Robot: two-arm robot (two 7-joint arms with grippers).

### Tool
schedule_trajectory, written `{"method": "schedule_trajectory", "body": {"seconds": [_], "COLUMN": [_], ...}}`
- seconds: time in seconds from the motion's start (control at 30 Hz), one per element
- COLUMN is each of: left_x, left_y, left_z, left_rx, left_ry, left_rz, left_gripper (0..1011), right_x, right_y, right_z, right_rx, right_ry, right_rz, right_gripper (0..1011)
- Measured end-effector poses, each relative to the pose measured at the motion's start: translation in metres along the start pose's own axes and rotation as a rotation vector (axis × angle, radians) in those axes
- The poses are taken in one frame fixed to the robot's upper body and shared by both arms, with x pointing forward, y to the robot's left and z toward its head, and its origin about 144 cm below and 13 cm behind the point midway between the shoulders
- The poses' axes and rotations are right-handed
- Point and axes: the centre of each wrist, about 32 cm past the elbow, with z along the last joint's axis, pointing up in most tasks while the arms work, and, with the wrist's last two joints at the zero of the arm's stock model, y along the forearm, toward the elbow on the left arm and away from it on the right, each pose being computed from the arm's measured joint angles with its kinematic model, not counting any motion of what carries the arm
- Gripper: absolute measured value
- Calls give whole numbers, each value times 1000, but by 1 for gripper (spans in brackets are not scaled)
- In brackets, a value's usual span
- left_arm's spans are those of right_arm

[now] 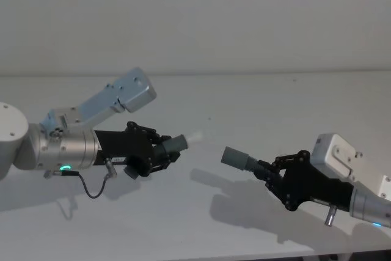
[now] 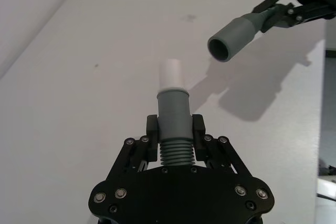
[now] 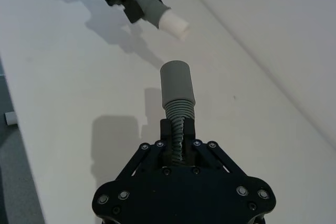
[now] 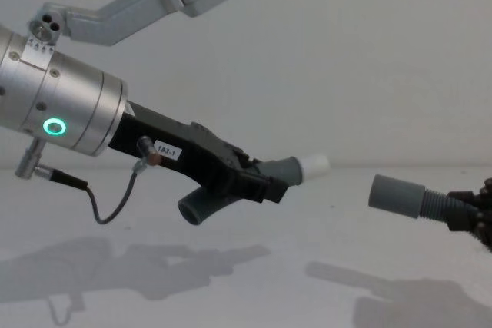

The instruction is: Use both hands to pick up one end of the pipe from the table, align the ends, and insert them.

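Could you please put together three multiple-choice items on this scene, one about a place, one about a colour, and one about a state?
1. Where are the two pipe pieces?
A. Both lying on the table
B. One held in each gripper, above the table
C. Both in the left gripper

2. What colour is the narrow tip on the left gripper's piece?
A. White
B. Red
C. Black

3. How do the two ends stand?
A. Fully inserted
B. Touching
C. Apart, facing each other

Answers:
1 B: the left gripper and right gripper each clamp a piece, casting shadows on the table.
2 A: the tip is white.
3 C: a clear gap separates the tip from the open grey cuff.
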Motion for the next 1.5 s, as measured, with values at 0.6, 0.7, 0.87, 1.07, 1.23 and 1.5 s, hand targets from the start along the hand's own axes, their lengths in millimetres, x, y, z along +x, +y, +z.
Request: {"method": "schedule_trajectory", "body": {"seconds": [0.6, 0.7, 0.87, 1.07, 1.23, 1.5], "left_x": [14, 15, 18, 21, 22, 25], "left_y": [1, 1, 2, 4, 5, 7], "left_z": [5, 6, 7, 7, 8, 9], "left_rx": [-27, -28, -30, -30, -32, -38], "left_ry": [-43, -46, -52, -58, -63, -66], "left_rz": [-136, -142, -151, -158, -167, -194], "left_gripper": [343, 343, 343, 343, 343, 343], "right_x": [13, 16, 19, 22, 25, 28], "right_y": [-4, -4, -4, -3, -3, -1], "right_z": [3, 2, 1, -1, -2, -1], "right_rx": [88, 92, 89, 80, 72, 73], "right_ry": [-19, -17, -17, -15, -12, -13], "right_rz": [109, 117, 124, 126, 129, 141], "right_gripper": [107, 107, 103, 103, 103, 103]}}
